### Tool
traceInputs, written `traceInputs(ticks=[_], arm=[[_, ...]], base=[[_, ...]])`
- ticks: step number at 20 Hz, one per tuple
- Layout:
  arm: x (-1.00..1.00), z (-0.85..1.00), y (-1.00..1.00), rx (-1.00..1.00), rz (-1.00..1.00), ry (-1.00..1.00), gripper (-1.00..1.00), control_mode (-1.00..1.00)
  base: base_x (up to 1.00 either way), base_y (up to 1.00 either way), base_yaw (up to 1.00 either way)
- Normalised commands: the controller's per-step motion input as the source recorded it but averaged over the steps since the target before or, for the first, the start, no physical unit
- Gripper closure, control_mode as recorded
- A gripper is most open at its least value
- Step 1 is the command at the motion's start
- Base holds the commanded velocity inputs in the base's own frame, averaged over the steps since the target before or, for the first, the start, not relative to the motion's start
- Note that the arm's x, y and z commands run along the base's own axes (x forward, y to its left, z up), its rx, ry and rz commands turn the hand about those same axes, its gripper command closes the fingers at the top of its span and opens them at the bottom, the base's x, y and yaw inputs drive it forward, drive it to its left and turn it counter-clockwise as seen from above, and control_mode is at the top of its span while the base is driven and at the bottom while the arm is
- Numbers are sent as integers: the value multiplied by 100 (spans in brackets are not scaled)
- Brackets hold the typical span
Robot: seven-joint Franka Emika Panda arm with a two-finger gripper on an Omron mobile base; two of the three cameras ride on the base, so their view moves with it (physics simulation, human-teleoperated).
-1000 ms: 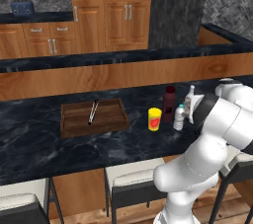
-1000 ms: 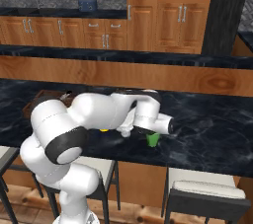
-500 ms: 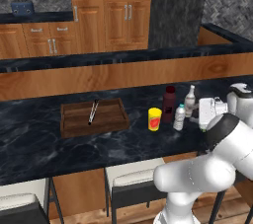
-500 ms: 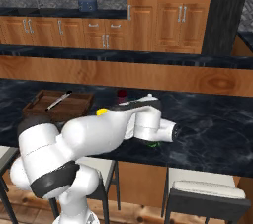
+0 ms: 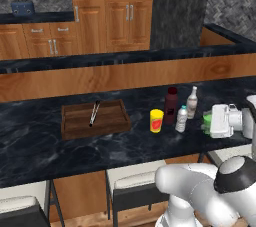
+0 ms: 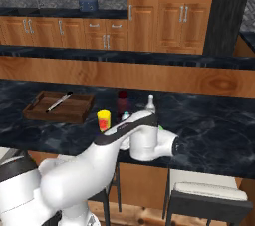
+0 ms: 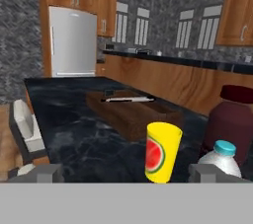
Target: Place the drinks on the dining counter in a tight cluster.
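From the left base view, the maroon bottle (image 5: 171,105), tan bottle (image 5: 192,103) and clear bottle (image 5: 181,119) stand clustered on the dining bench (image 5: 40,146), beside a yellow cup (image 5: 156,120) and a wooden tray (image 5: 93,119). In the hand view, the claw (image 7: 126,172) gapes wide, holding nothing, level with the cup and bottles.

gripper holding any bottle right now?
No. In the left base view the gripper stands open and apart from the clear bottle, which rests on the counter.
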Motion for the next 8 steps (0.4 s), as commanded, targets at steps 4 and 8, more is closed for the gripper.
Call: traceInputs(ticks=[4, 8], arm=[[-64, 0, 1, 0, -14, 0, -100, -100], [-65, 0, 1, -1, -9, 0, -100, -100]], base=[[0, 0, 0], [0, 0, 0]])
